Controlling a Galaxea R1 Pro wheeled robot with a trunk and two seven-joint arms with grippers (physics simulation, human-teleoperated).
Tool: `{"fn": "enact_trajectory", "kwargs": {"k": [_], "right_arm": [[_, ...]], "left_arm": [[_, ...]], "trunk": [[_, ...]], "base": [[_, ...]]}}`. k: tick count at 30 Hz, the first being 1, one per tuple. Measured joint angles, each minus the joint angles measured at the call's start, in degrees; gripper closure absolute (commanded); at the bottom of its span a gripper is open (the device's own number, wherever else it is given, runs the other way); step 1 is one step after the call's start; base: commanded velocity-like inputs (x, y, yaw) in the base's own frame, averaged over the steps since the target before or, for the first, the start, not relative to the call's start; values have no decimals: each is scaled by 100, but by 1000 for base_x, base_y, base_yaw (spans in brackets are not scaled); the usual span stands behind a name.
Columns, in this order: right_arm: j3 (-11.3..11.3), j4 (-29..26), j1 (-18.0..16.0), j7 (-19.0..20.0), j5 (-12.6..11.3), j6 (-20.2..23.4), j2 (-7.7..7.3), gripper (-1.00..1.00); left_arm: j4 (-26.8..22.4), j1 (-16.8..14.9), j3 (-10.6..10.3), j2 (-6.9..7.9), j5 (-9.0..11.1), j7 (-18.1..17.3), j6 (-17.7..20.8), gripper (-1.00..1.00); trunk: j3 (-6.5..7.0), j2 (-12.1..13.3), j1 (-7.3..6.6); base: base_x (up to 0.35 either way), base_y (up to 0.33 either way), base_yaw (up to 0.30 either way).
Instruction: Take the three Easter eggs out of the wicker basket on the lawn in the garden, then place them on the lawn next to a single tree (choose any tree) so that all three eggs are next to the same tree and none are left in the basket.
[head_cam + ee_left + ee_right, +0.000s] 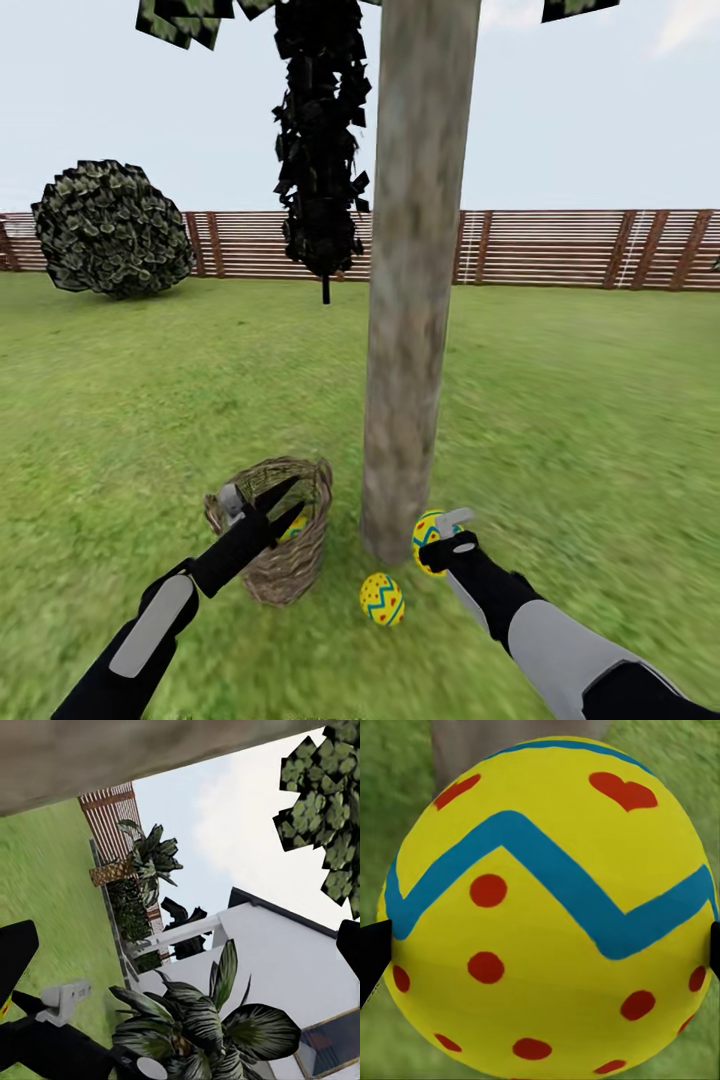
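Right jaws (437,545) clamp an egg (547,907) between them beside the tree (405,330); left jaws (288,505) spread over basket (290,570).

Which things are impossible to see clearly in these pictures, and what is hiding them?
- Head view: the egg in the wicker basket is mostly covered by the left gripper and the weave; grip unclear.
- Head view: the egg held by the right gripper is partly hidden by its fingers.
- Right wrist view: the held egg blocks the lawn below.
- Head view: the tree crown is cut off.
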Motion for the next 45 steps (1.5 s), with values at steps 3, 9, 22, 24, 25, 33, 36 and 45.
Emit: {"fn": "enact_trajectory", "kwargs": {"k": [3,9,22,24,25,33,36,45], "right_arm": [[-5,0,1,6,23,-11,0,100],[-10,7,1,8,38,-25,-9,100],[-10,213,0,-3,33,-584,-49,100],[-10,217,0,-4,32,-600,-52,100],[-10,219,0,-4,31,-604,-53,100],[-10,220,0,-11,33,-738,-61,100],[-10,221,0,-13,31,-769,-54,100],[-10,220,0,-14,345,-961,-59,100]], "left_arm": [[4,1,-10,-120,-14,9,0,-100],[6,0,-13,-141,-17,15,0,-100],[-7,1,-514,-158,-9,15,1,-100],[-39,1,-575,-153,4,10,1,-100],[-65,1,-584,-153,7,-2,1,-100],[-19,1,-599,-383,-9,13,-13,-100],[-13,1,-601,-463,-12,15,-17,-100],[-88,1,-573,-428,-8,-3,-9,-100]], "trunk": [[-54,-120,66],[-161,-361,198],[-395,-882,483],[-431,-963,527],[-449,-1003,549],[-592,-1324,725],[-646,-1444,791],[-808,-1805,989]], "base": [[0,0,77],[0,0,3],[0,0,0],[0,0,0],[0,0,0],[0,0,0],[0,0,0],[0,0,0]]}}
